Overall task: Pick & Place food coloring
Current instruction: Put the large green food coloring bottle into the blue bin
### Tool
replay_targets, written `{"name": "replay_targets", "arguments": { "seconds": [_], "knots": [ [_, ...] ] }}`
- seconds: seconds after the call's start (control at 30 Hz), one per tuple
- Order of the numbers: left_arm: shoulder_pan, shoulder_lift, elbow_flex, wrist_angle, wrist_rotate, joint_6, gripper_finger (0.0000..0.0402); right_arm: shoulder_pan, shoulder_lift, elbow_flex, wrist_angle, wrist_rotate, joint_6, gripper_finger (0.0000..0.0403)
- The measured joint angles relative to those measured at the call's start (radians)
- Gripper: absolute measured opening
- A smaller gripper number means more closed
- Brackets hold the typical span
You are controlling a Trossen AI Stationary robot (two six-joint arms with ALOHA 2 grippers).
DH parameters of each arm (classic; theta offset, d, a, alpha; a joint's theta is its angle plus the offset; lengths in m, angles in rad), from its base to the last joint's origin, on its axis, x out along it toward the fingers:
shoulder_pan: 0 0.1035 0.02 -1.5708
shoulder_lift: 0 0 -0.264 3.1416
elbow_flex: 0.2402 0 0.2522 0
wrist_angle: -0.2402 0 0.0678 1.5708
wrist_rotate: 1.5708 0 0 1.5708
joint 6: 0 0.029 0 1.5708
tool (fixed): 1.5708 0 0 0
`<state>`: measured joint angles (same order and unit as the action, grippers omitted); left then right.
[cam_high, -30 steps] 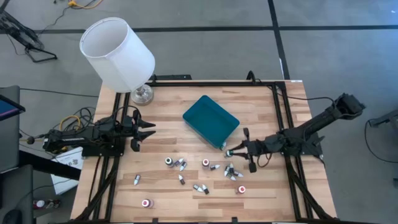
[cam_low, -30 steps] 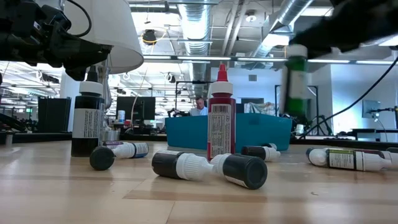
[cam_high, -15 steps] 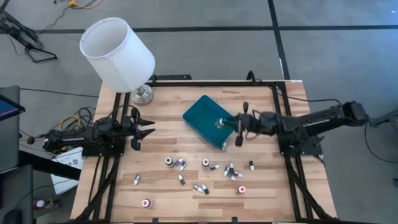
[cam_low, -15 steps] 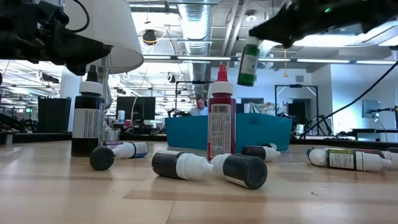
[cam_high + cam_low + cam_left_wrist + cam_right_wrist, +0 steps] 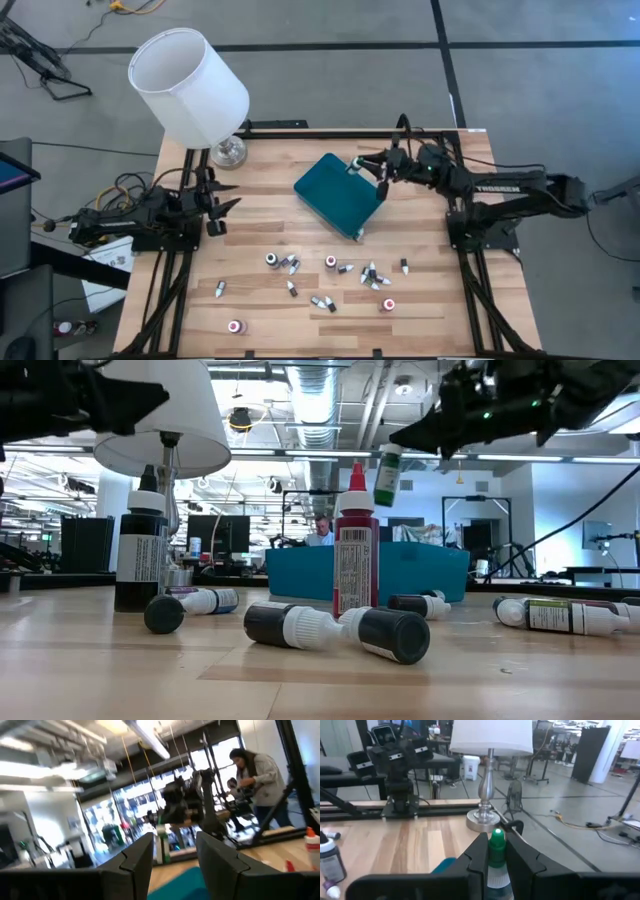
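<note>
Bottles [image 5: 330, 281] of food coloring lie scattered along the near edge of the table, at about six o'clock from its centre, some upright, most on their sides; in the low view a red upright bottle [image 5: 355, 545] and a black upright bottle [image 5: 139, 555] stand among fallen ones. None of these has shifted over the last second.

Farther in, near the table's middle, sits the teal tray [image 5: 330, 190], turned at an angle. The right gripper [image 5: 371, 170] now hangs at the tray's two o'clock corner, fingers clamped on a green-capped bottle [image 5: 496, 851] that dangles cap-up in the low view [image 5: 387, 473]. A second ago this gripper was already well above the table at the tray's five o'clock corner, holding the bottle; it has since lifted and swung across, so the pick is done and the carry nearly finished. Judging from that, the release into the tray comes next, and the bottle looks close to the tray's far rim, so a drop here could land on the edge.

At nine o'clock the left gripper [image 5: 218, 207] waits with fingers apart, holding nothing, drawn back slightly.

Beyond, at eleven o'clock, stands a white-shaded lamp [image 5: 190, 85]. A person [image 5: 257, 782] is visible in the room behind.
</note>
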<state>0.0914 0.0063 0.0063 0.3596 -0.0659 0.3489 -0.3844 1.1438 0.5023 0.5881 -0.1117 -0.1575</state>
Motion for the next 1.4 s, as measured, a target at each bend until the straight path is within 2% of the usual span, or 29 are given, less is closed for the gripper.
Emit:
{"name": "replay_targets", "arguments": {
  "seconds": [0.3, 0.47, 0.6, 0.9, 1.13, 1.4],
  "knots": [
    [0.0, 0.0, 0.026, 0.026, -0.016, 0.091, 0.0143, -0.095, 0.323, 0.22, 0.028, -0.141, 0.019, 0.0043],
    [0.0, 0.0, 0.026, 0.019, -0.046, 0.102, 0.0143, -0.117, 0.455, 0.33, -0.034, -0.155, 0.034, 0.0043],
    [0.0, 0.0, 0.027, 0.015, -0.047, 0.102, 0.0143, -0.119, 0.497, 0.347, -0.044, -0.152, 0.029, 0.0043],
    [0.0, 0.0, 0.028, 0.001, -0.054, 0.091, 0.0143, -0.137, 0.5, 0.347, -0.056, -0.148, 0.024, 0.0043],
    [0.0, 0.0, 0.029, -0.005, -0.054, 0.075, 0.0143, -0.135, 0.582, 0.348, -0.021, -0.151, 0.028, 0.0044],
    [0.0, 0.0, 0.029, -0.012, -0.052, 0.063, 0.0143, -0.137, 0.577, 0.354, -0.04, -0.149, 0.027, 0.0044]
  ]
}}
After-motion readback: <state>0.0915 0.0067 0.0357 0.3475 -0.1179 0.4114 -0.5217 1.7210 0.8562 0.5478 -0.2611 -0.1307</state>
